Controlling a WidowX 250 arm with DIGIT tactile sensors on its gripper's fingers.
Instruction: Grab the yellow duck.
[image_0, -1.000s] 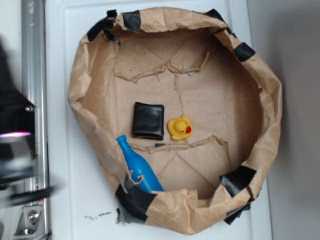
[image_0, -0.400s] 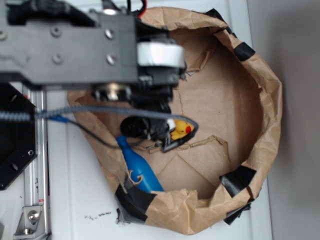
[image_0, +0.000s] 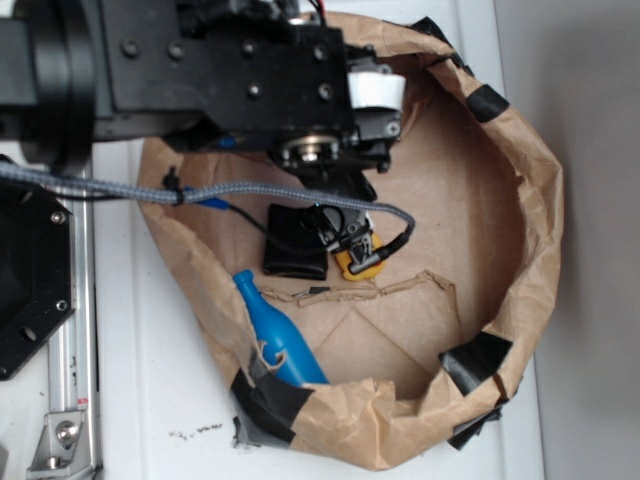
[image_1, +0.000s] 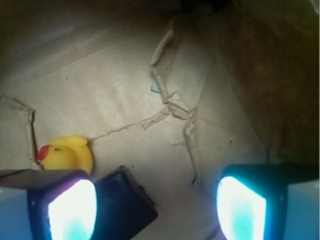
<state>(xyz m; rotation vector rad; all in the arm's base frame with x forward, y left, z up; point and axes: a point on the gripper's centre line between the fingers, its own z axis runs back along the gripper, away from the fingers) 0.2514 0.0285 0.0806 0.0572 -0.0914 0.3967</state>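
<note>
Across the exterior view your black metal WidowX arm (image_0: 200, 70) reaches from 9 o'clock over a round basin of crumpled brown kraft paper (image_0: 545, 230), its rim patched with black tape (image_0: 478, 360). Your gripper (image_0: 352, 238) hangs low near the basin's centre, with a braided grey cable (image_0: 280, 195) looping past it.

Your target, the small glossy yellow rubber duck (image_0: 358, 264) with rounded body, shows only as a yellow sliver at the gripper's 6 o'clock side, mostly hidden under it. Touching or just beside the duck, at its 9 o'clock, lies a black square leathery pouch (image_0: 292, 243). A smooth blue plastic bottle (image_0: 278, 338) leans against the paper wall at 7 o'clock, neck pointing inward and up-frame.

From the wrist view, your gripper (image_1: 156, 209) has its jaws spread wide, nothing between them; both pads glow white-cyan at the bottom edge. The duck (image_1: 67, 154), red-orange beak pointing to 9 o'clock, sits just above the finger at 7 o'clock (image_1: 70, 210), outside the gap. The pouch's (image_1: 122, 205) dark corner pokes in beside that same finger. The paper floor (image_1: 125, 100) is matte, creased, with a torn ragged seam running across the middle.
</note>
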